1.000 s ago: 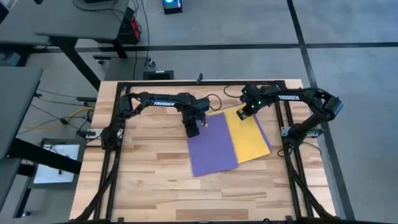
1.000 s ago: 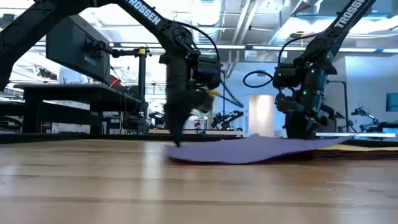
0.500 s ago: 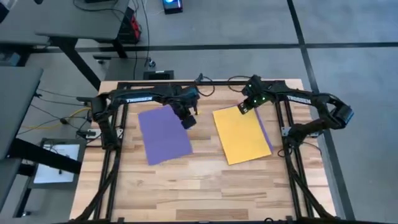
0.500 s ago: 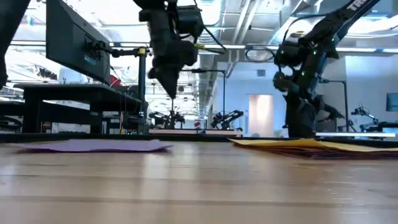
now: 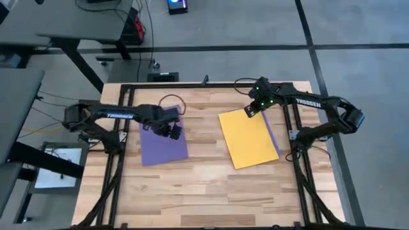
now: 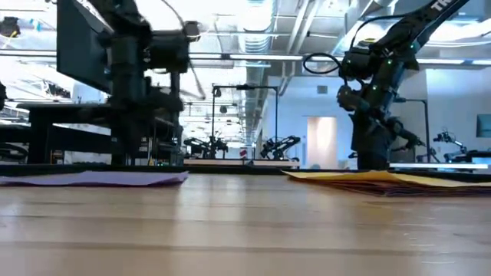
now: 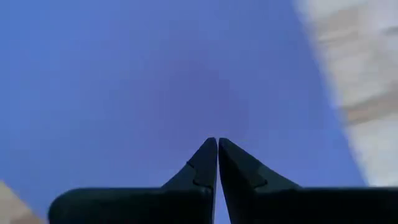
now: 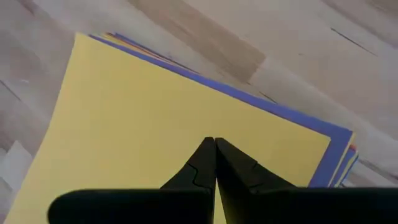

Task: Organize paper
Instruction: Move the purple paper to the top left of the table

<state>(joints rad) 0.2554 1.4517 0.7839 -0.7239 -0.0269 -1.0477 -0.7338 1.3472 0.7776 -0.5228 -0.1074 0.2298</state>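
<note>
A purple sheet [image 5: 160, 148] of the paper lies flat on the left half of the table. My left gripper [image 5: 172, 132] stands shut over its far right part; in the left wrist view the shut tips [image 7: 217, 142] sit above the purple sheet [image 7: 124, 81]. On the right half, a yellow sheet [image 5: 250, 139] tops a stack of coloured sheets whose blue edge [image 8: 323, 134] shows beneath it. My right gripper [image 5: 249, 113] is shut at the yellow sheet's far left corner. My left gripper comes from above with its shut fingertips [image 7: 208, 155] over the purple sheet's far right part [image 7: 217, 124]. The sheet lies flat on the table. My right gripper presses its shut fingertips [image 8: 205, 155] from above onto the yellow sheet near its far left corner [image 8: 214, 127]. The sheet lies flat on the stack [image 6: 399, 180].
A black frame [image 5: 204, 85] runs along the table's far edge and down both sides, where the arms are mounted. Bare wood [image 5: 211, 191] fills the near half of the table and the gap between the purple sheet and the stack.
My left gripper has gone toward the table's left edge, and the purple sheet has slid off the stack with it onto the table's left half, where it has turned and now lies flat. The yellow sheet is uncovered.
</note>
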